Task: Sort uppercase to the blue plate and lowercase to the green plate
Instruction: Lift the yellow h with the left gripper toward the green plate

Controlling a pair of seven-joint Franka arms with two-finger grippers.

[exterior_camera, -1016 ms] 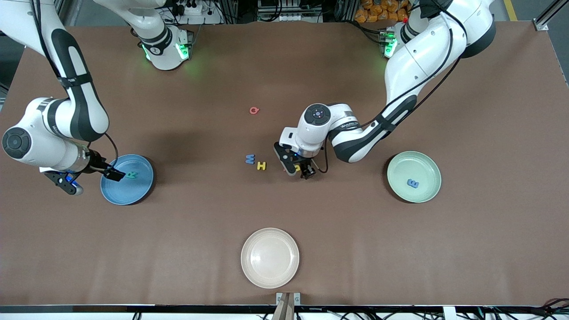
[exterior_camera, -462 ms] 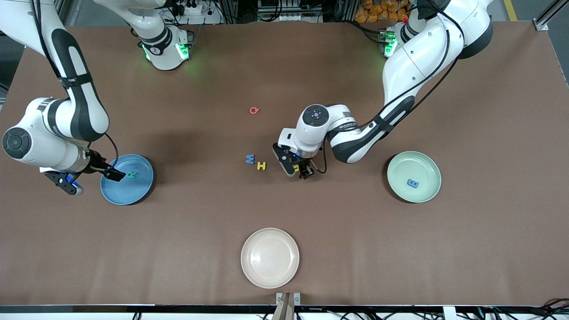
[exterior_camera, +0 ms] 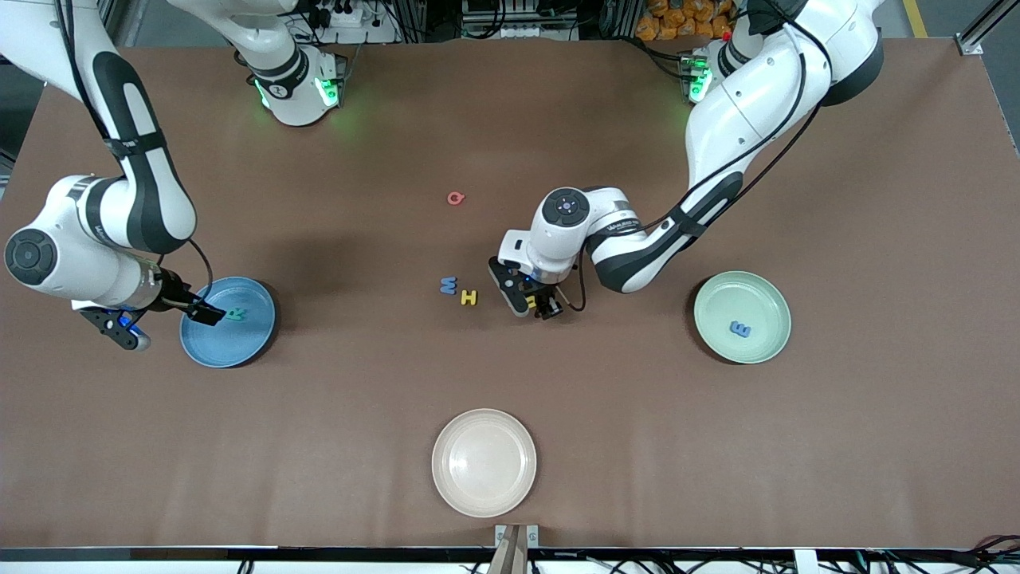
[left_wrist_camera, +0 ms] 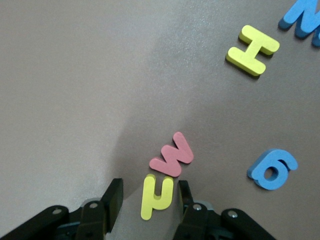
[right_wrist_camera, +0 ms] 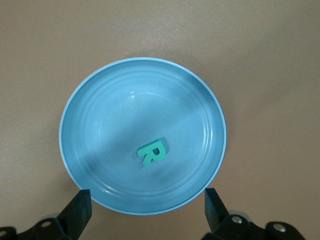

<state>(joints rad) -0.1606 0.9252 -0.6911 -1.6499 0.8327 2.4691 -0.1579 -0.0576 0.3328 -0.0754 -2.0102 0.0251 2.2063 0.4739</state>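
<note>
Two open claws: left claw (left_wrist_camera: 149, 202) astride yellow h (left_wrist_camera: 156, 196), seemingly ungripped; right claw (right_wrist_camera: 146, 205) empty

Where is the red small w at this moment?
In the left wrist view, the red w lies on the table touching the yellow h, which sits between the left gripper's jaws.

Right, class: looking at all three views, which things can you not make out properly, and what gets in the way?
- Front view: red w and blue g are hidden under the left gripper; only a bit of the yellow h shows.
- Left wrist view: blue W is cut off by the picture's edge.
- Right wrist view: the right gripper hangs open over the blue plate; the rear parts of its fingers are cut off.
</note>
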